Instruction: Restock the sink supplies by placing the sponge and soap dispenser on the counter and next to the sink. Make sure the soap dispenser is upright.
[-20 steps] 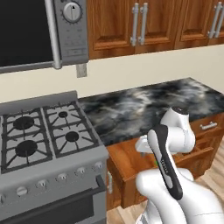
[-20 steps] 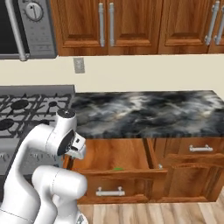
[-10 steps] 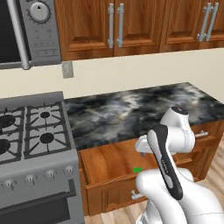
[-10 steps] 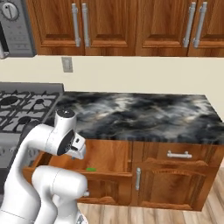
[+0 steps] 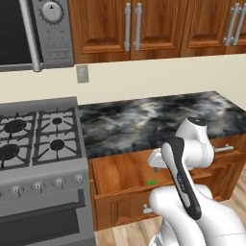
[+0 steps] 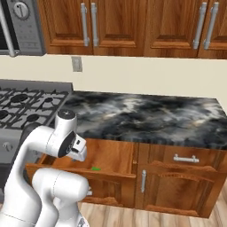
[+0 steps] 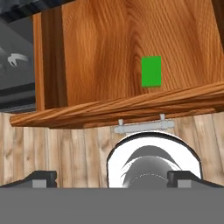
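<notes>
The sponge [image 7: 151,71] is a small flat green block lying on the wooden floor of an open drawer [image 5: 122,168], below the black marbled counter [image 5: 144,120]. It also shows as a green speck in both base views, sponge [image 5: 152,182] and sponge [image 6: 95,168]. My gripper [image 7: 113,177] is open and empty. It hangs above the drawer's front edge and looks down into it, a fair way short of the sponge. The soap dispenser and the sink are out of view.
A gas stove [image 5: 33,134] stands left of the counter [image 6: 146,117], with a microwave [image 5: 29,33] above it. Brown wall cabinets [image 6: 133,22] hang over the counter. The pulled-out drawer [image 6: 111,155] juts toward my base, with closed cabinet doors [image 6: 177,186] to its right.
The whole picture has shifted sideways, so the base and its cameras have moved. The arm holds the same pose and the jaws stay open.
</notes>
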Tool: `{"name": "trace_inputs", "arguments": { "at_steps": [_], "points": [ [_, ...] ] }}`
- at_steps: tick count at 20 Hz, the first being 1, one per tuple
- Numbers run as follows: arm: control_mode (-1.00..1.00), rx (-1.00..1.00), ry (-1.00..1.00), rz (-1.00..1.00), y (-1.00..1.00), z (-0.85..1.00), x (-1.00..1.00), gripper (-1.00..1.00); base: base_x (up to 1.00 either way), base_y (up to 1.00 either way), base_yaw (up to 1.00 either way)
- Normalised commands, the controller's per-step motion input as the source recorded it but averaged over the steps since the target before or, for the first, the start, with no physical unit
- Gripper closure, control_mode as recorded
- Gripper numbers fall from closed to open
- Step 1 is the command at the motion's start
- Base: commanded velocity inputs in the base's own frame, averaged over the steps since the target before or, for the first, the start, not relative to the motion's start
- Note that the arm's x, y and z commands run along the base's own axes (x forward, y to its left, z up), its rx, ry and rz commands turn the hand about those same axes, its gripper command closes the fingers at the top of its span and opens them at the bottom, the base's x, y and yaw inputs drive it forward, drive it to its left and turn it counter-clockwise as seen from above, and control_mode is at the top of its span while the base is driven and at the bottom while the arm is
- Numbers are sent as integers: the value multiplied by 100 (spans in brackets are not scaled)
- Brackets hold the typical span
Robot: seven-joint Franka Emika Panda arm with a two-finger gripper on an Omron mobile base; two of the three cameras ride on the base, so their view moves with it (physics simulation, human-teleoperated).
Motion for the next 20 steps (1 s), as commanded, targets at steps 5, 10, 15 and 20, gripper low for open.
{"name": "trace_inputs", "arguments": {
  "at_steps": [5,10,15,20],
  "points": [
    [100,0,0,0,0,0,0,-100,-49,-34,9],
    [100,0,0,0,0,0,0,-100,-56,-21,1],
    [-100,0,0,3,0,-18,24,-100,-2,0,0],
    [-100,0,8,4,-1,-68,88,-100,0,0,0]
  ]
}}
